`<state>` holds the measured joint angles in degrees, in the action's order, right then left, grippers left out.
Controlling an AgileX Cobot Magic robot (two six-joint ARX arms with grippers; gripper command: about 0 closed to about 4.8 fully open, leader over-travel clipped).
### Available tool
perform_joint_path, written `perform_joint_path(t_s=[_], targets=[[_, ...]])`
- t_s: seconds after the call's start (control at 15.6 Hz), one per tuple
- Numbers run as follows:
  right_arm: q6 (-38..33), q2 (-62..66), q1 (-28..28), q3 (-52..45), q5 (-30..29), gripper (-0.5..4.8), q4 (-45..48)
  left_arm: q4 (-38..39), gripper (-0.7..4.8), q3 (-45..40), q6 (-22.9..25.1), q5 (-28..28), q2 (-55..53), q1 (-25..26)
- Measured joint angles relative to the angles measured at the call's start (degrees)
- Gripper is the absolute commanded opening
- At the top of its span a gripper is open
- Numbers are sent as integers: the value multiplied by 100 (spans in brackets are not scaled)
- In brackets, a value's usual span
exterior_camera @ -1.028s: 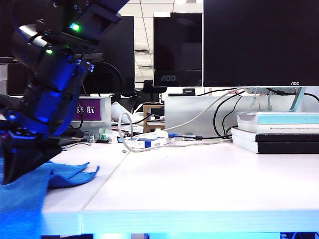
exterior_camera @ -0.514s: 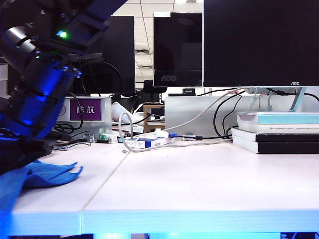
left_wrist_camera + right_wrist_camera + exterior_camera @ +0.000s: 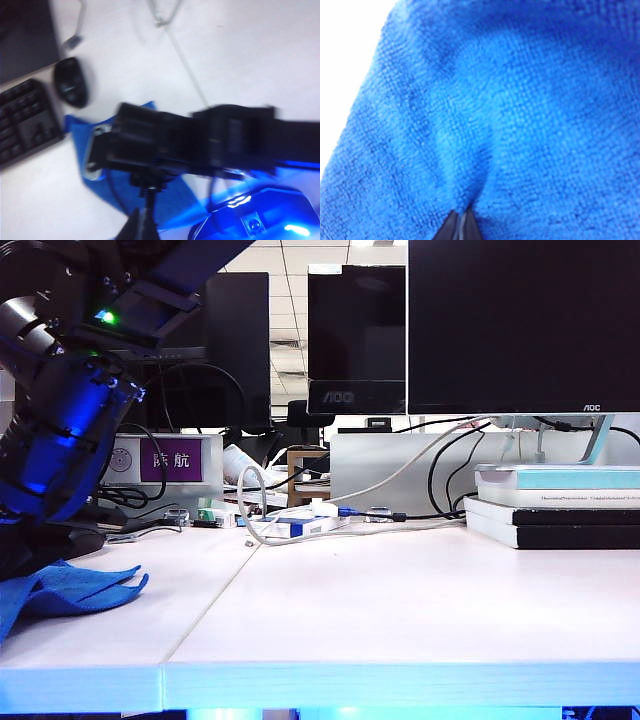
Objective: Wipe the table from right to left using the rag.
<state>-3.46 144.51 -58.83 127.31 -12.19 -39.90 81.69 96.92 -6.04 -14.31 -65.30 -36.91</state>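
Note:
The bright blue rag (image 3: 75,588) lies bunched on the white table (image 3: 400,600) at the far left of the exterior view, partly cut off by the picture's edge. My right arm (image 3: 60,430) reaches across to that side. In the right wrist view the rag (image 3: 520,110) fills the picture and my right gripper (image 3: 461,226) is shut on a fold of it. The left wrist view looks down on the right arm (image 3: 200,140) over the rag (image 3: 77,132). My left gripper (image 3: 141,227) hangs above this with its tips together, holding nothing.
A black mouse (image 3: 71,88) and a keyboard (image 3: 25,120) lie just beyond the rag. At the back stand monitors (image 3: 520,325), a tangle of cables (image 3: 300,525) and a purple-labelled box (image 3: 170,458). Stacked books (image 3: 560,505) sit at the right.
The right arm has drawn back to the left and dragged the rag with it; less of the rag shows on the table. The left arm has held still.

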Motion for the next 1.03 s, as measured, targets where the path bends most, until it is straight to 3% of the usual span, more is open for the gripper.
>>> perform_joint_path(t_s=[0.19,0.39,0.58,0.71,0.96,1.03], targets=[[0,0,0,2,2,-1,-2,2,-6,-7,0,42,0,881],[2,0,-2,4,0,-1,0,0,-6,-57,251,555,-2,2295],[0,4,-2,4,-13,-1,20,-345,-5,-651,680,1696,-4,3869],[0,2,-2,4,-26,-1,15,-625,-6,-1202,984,2712,-4,4483],[-2,11,15,4,-109,-1,46,-1469,-5,-2192,1331,4011,-278,5552],[-2,13,17,2,-116,-1,61,-1552,-5,-2312,1493,4111,-472,5831]])
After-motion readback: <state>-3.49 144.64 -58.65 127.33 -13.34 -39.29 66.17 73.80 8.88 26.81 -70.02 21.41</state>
